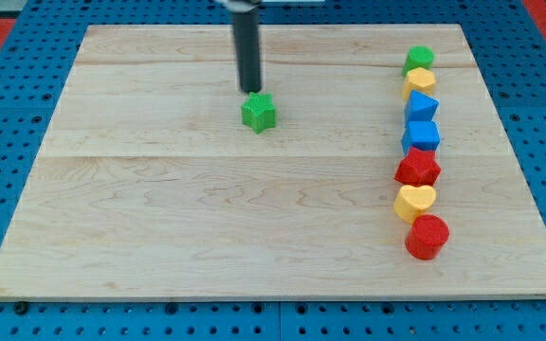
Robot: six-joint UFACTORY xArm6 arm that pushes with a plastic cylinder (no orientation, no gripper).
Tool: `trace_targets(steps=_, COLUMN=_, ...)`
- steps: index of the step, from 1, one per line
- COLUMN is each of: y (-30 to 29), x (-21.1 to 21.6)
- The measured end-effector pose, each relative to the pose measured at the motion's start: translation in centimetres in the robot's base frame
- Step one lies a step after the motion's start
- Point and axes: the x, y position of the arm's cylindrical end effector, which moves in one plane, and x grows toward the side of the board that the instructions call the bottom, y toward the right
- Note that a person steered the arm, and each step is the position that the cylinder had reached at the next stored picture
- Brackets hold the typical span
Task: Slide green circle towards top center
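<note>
The green circle [419, 59] sits at the top of a column of blocks near the view's right edge of the wooden board [159, 218]. My tip [251, 91] is far to its left, in the upper middle of the board. It touches, or nearly touches, the top edge of a green star [259, 112].
Below the green circle, the column runs down: a yellow block [420, 80], a blue block [422, 105], a blue cube [422, 135], a red star [417, 169], a yellow heart [413, 202], and a red circle [427, 236].
</note>
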Motion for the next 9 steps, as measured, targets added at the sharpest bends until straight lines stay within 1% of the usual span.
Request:
trace_targets(steps=2, y=15.5, x=-7.4)
trace_targets(steps=3, y=20.5, x=-9.7)
trace_targets(steps=4, y=27.6, x=-10.6)
trace_targets(steps=5, y=32.6, x=-6.9)
trace_targets(steps=6, y=31.7, x=-2.6)
trace_targets(steps=7, y=27.5, x=-1.4)
trace_targets(steps=8, y=21.9, x=-1.9)
trace_targets(steps=9, y=18.9, x=-2.5)
